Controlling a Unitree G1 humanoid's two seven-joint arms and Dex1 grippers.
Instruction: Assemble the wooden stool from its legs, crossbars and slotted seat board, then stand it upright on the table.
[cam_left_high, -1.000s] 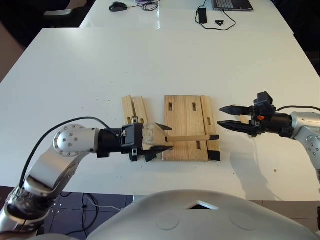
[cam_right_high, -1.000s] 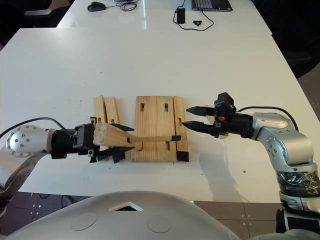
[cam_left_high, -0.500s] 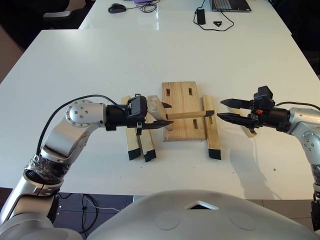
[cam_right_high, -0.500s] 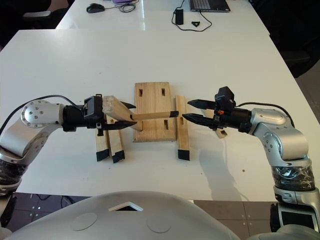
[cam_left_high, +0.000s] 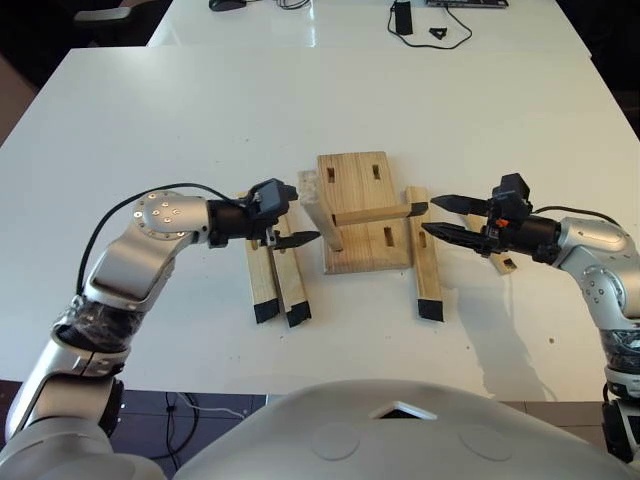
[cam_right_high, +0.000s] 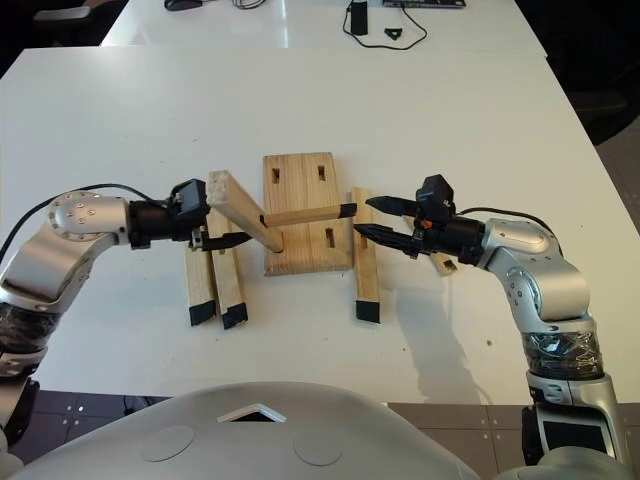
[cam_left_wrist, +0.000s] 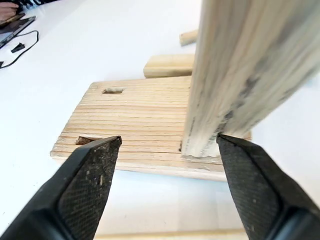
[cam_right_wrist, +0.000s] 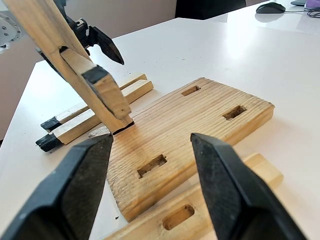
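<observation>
Notably, leg (cam_left_high: 320, 208) aslant on seat board (cam_left_high: 370, 250), crossbar (cam_left_high: 380, 211) level toward right gripper (cam_left_high: 431, 214).

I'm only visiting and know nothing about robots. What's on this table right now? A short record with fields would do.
Seat board: flat on the table, slots up
Standing leg: tilted, lower end on the board
Crossbar: joined to that leg, pointing to the robot's right
Left end effector: open, the leg beyond its fingertips, not clamped
Right end effector: open, by the crossbar's free end
Spare legs: two lying left of the board, one lying right
Stool: not yet assembled
</observation>
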